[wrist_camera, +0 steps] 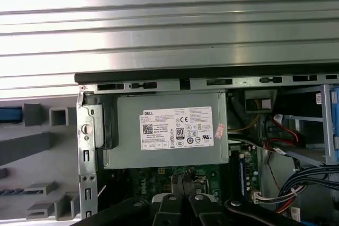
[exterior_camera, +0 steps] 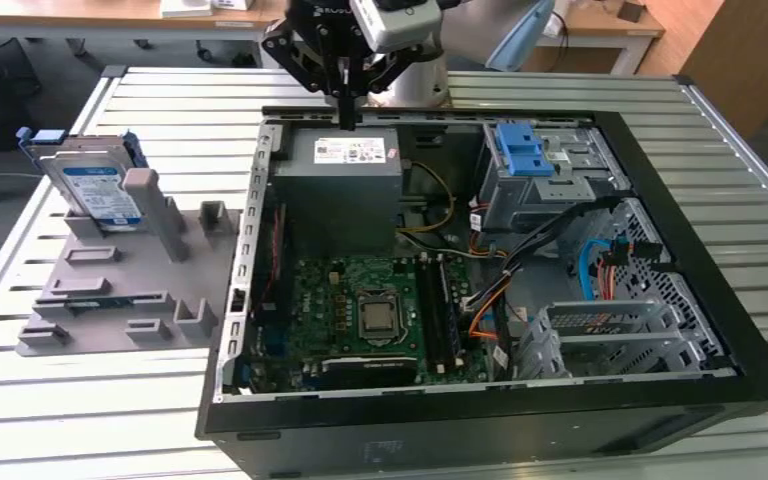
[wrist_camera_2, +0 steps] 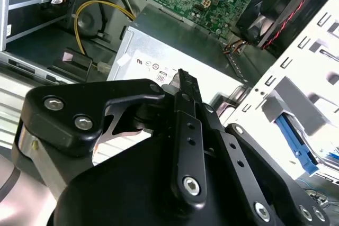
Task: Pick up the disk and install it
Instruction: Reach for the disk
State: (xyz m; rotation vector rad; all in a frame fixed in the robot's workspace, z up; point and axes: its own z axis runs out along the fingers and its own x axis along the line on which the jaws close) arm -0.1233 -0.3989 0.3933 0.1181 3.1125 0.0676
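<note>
We lose the lower end of the disk (exterior_camera: 95, 190) in the grey holder (exterior_camera: 104, 300); the exterior view's edge crops the arm (exterior_camera: 404, 20)

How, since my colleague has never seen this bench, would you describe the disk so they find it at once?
Start at the open computer case; to the exterior view's left of it lies a grey plastic holder. At the holder's far end the disk stands on edge: a silver slab with a white-and-blue label and blue frame, unlike the plain grey plastic around it.
</note>
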